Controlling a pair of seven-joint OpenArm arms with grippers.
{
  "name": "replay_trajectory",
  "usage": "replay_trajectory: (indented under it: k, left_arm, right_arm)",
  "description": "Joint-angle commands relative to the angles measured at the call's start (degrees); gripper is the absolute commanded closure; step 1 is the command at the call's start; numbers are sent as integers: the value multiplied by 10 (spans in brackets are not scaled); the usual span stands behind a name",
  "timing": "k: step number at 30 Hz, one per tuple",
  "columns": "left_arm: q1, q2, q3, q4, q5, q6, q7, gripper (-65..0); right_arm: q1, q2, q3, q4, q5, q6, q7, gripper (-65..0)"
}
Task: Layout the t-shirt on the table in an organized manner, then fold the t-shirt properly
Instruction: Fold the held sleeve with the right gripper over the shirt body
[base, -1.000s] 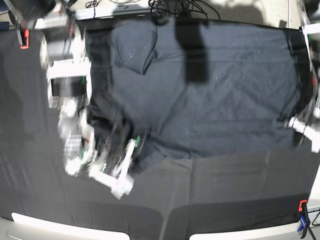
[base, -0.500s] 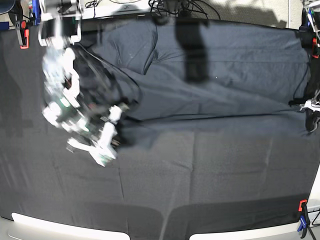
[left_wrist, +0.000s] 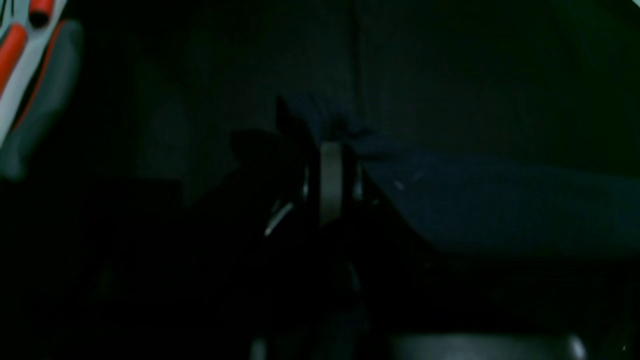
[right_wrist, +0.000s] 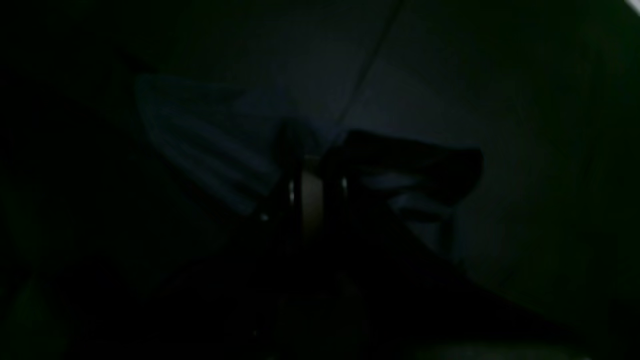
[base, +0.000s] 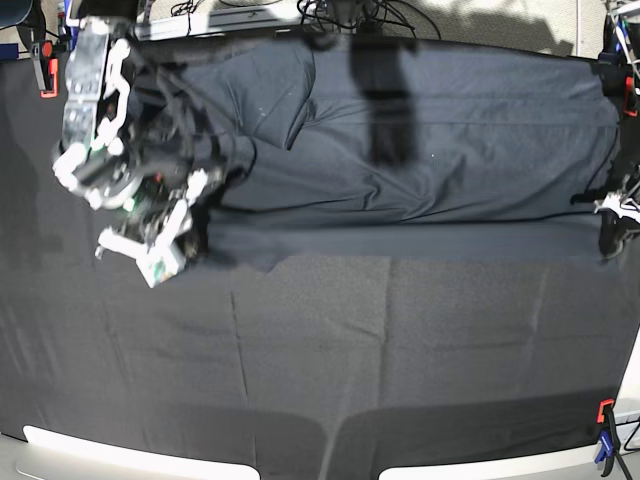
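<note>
In the base view the right claw sits at the far left of the bench, pointing down and right off its white arm; its tips are at the left end of the t-shirt, where the cloth bunches into a dark fold; the shirt runs from there across the far half of the bench as 1 long, wide band, its near edge almost straight and its upper left part doubled over in a soft flap; creases run along its length; a dark shadow crosses it near the middle; at the right end the left claw meets the shirt's near right corner, close to the bench's right edge; the bare black cloth of the bench fills the whole near half; a red clamp is at the far left corner, and a red and blue clamp at the near right corner.

The right wrist view is very dark; the right claw has its fingers nearly together with a pale strip between them, and blurred folds of the t-shirt spread to both sides of the tips; the grip on cloth looks closed.

In the left wrist view the left claw is pinched shut on an edge of the t-shirt; the cloth peaks just above the tips and stretches off to the right as a taut sheet.
</note>
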Motion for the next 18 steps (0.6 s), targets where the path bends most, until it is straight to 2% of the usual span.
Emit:
replay_trajectory:
  k: [1,5,7,15,18]
  left_arm:
    - [-9,-16,-15,11,-10,-2,-11,0]
    - [1,-16,-57,11,-42,-8,16,0]
    - [16,-16,-76,11,-62,-33,18,0]
    - [64,-15,-83,11,-78,-33,24,0]
    - [65,-15,-83,11,-78,-33,46,0]
  right_arm:
    - [4,6,3,11,3,-4,15,0]
    - [-10,6,3,11,1,-4,15,0]
    - [-11,6,3,11,1,-4,9,0]
    - [-11,6,3,11,1,-4,-19,0]
    - [-11,6,3,11,1,-4,-27,0]
